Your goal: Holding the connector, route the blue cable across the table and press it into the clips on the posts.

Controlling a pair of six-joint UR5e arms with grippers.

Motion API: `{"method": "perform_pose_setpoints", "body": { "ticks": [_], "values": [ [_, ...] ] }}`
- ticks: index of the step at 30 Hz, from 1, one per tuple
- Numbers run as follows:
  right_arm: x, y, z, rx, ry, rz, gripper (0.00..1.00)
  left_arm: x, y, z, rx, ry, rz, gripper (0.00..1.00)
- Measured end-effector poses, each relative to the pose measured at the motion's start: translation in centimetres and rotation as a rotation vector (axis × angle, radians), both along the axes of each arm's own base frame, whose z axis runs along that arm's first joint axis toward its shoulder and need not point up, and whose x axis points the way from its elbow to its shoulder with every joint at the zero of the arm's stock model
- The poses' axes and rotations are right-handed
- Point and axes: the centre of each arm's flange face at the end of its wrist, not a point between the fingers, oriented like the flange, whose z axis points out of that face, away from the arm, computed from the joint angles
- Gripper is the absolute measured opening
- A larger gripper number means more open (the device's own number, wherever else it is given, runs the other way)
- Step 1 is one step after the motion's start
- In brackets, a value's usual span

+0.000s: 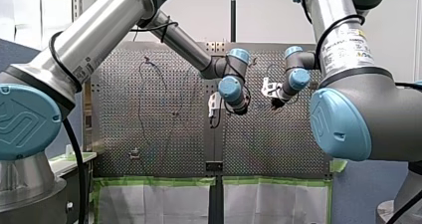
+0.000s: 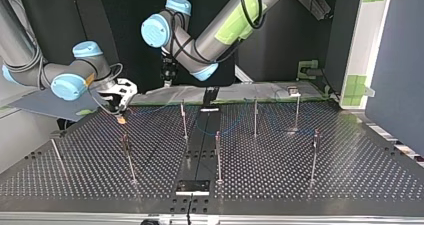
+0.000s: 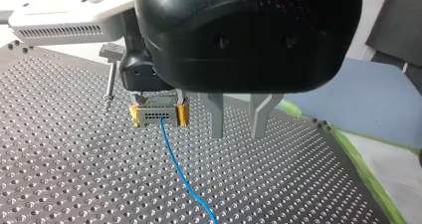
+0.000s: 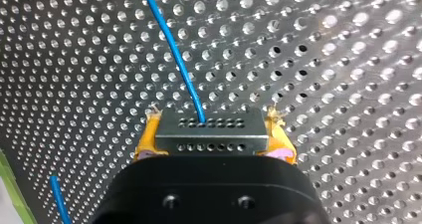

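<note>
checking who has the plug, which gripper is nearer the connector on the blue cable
Right. My right gripper has its jaws shut on the connector, one on each side. My left gripper hangs beside the connector, jaws open and empty, not touching it.

I've got green tape point(image 1: 154, 181) edging two white sheets point(image 1: 159, 204) in the front view. Over in the top view, a blue panel point(image 2: 395, 60) stands at right, with a dark curtain point(image 2: 120, 20) behind.
</note>
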Motion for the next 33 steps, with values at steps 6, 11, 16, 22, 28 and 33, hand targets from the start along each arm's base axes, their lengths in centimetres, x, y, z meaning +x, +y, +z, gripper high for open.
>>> {"method": "perform_pose_setpoints", "body": {
  "ticks": [6, 11, 16, 22, 28, 33],
  "values": [
    [0.0, 0.3, 0.1, 0.000, 0.003, 0.002, 0.00, 0.4, -1.3, -1.3, -0.013, 0.004, 0.039, 1.00],
    [0.1, 0.4, 0.1, -0.001, 0.003, 0.005, 0.00, 1.5, -2.0, -2.3, -0.025, -0.001, 0.063, 1.00],
    [0.2, 0.4, 0.0, -0.002, 0.003, 0.007, 0.00, 2.1, -3.0, -3.7, -0.016, 0.010, 0.063, 1.00],
    [0.1, 0.4, 0.0, -0.003, 0.002, 0.004, 0.00, 2.2, -4.3, -5.2, -0.015, 0.016, 0.081, 1.00],
    [0.1, 0.3, 0.0, -0.004, 0.002, 0.003, 0.00, 2.5, -6.1, -6.0, -0.056, -0.025, 0.112, 1.00],
    [0.3, 0.5, 0.0, -0.004, 0.003, 0.008, 0.00, 3.0, -7.5, -4.4, -0.120, -0.082, 0.144, 1.00]
  ]
}}
